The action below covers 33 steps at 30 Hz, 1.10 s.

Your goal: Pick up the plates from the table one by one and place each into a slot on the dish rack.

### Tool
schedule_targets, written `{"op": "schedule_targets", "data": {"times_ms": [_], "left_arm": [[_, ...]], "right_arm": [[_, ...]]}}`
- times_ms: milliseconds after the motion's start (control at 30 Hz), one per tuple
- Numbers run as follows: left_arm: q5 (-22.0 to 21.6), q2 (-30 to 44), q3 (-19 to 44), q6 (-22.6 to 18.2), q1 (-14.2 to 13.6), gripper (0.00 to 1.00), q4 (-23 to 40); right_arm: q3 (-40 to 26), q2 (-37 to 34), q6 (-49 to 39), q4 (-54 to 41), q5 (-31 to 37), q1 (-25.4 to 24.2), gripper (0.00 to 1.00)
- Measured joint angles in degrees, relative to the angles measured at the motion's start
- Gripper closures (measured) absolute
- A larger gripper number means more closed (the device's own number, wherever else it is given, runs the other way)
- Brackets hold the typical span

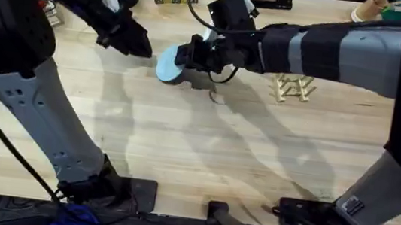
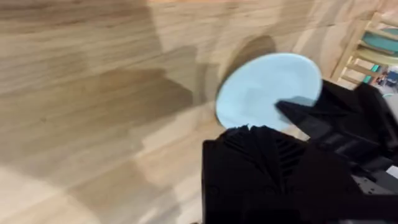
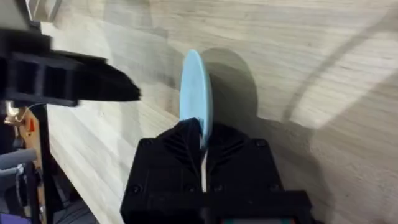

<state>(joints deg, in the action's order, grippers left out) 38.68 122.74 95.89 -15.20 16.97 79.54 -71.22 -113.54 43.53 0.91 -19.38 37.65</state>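
The light blue plate (image 1: 168, 65) is showing as a small, plain, flat round disc w/ a thin rim, no pattern on it, and it's sitting lifted off the table (image 1: 196, 150), casting a dark shadow on the pale planks just beside it. The right gripper (image 1: 186, 56) is reaching across the middle from the right arm and is clamping the plate by its edge, fingers closed narrow on it. In the right wrist view the plate (image 3: 196, 87) is standing edge-on, a slim blue sliver rising out from btwn the black fingers (image 3: 180, 140), so thickness is reading there but not the face. The left wrist view is giving the opposite: the plate's (image 2: 268, 90) full round face is showing, w/ the other arm's black fingers (image 2: 305, 118) overlapping its lower side. The left gripper (image 1: 134, 44) is hanging just beside the plate, apart from it, holding nothing; its fingers are shut. The overhead is also showing the dish rack (image 1: 293, 87), pale wooden pegs, standing on the table to the right of the plate, partly under the right arm. In the left wrist view the rack (image 2: 364, 53) is appearing at the edge w/ a teal plate (image 2: 380, 41) sitting in it.
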Motion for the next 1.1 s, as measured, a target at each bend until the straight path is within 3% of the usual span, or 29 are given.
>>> {"op": "schedule_targets", "data": {"times_ms": [167, 400, 733, 867, 1100], "left_arm": [[-3.0, 0.0, 6.6, 0.3, 0.0, 0.959, 4.6], [-15.5, -1.8, 11.1, 6.1, -0.5, 0.959, 5.3], [-31.7, -16.8, 12.1, 13.9, -0.6, 0.958, 5.1], [-35.0, -22.6, 12.1, 15.4, -0.5, 0.958, 5.3], [-36.7, -28.0, 12.2, 16.1, -0.6, 0.959, 5.4]], "right_arm": [[0.0, 0.0, 0.0, 0.0, -0.2, -0.1, 0.972], [-0.2, 0.0, -0.1, -0.1, -0.7, -0.4, 0.971], [-2.2, 0.0, -4.9, -2.2, -0.8, -0.7, 0.971], [-4.3, 0.0, -7.9, -5.9, -0.7, -0.7, 0.970], [-9.5, 0.0, -13.6, -13.5, -0.3, -0.7, 0.970]]}}
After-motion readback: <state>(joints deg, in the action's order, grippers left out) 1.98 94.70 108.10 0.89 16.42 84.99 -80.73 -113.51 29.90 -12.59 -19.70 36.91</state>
